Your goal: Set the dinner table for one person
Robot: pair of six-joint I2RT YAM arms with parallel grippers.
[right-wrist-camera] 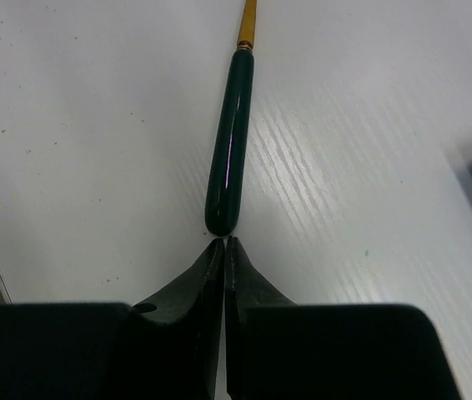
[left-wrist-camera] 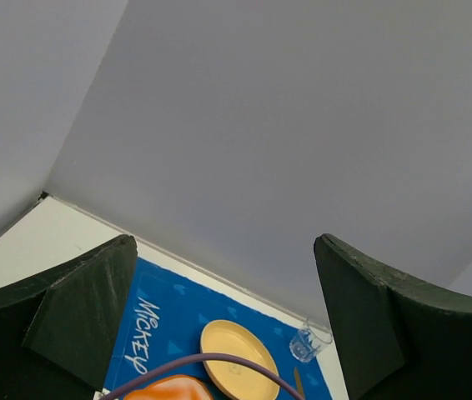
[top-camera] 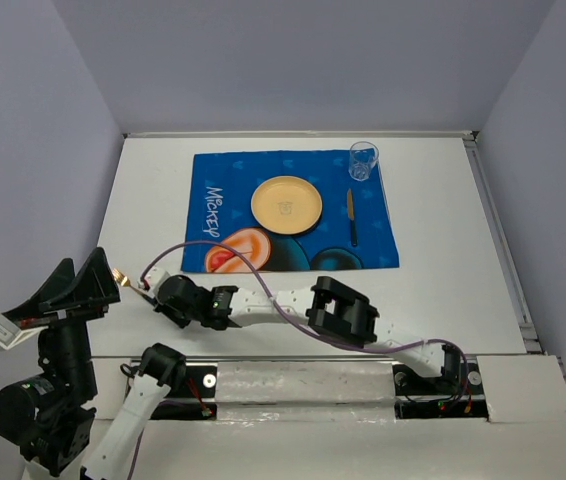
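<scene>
The white dinner table [top-camera: 443,270] carries a blue Mickey mat [top-camera: 223,185] with a yellow plate [top-camera: 286,204], a knife [top-camera: 351,215] to the right of the plate and a clear glass [top-camera: 362,160] at the mat's far right corner. A utensil with a dark green handle [right-wrist-camera: 230,142] and gold neck lies on the bare table near the front left [top-camera: 123,276]. My right gripper [right-wrist-camera: 223,242] is shut, with its tips right at the handle's end and nothing between them; in the top view it [top-camera: 149,292] reaches far left. My left gripper [left-wrist-camera: 225,242] is open, empty and raised at the left [top-camera: 78,282].
The right arm [top-camera: 343,312] lies across the table's near edge with a purple cable [top-camera: 213,247] looping over the mat's front. Grey walls enclose the table at the back and sides. The plate [left-wrist-camera: 236,357] and glass [left-wrist-camera: 306,343] also show in the left wrist view.
</scene>
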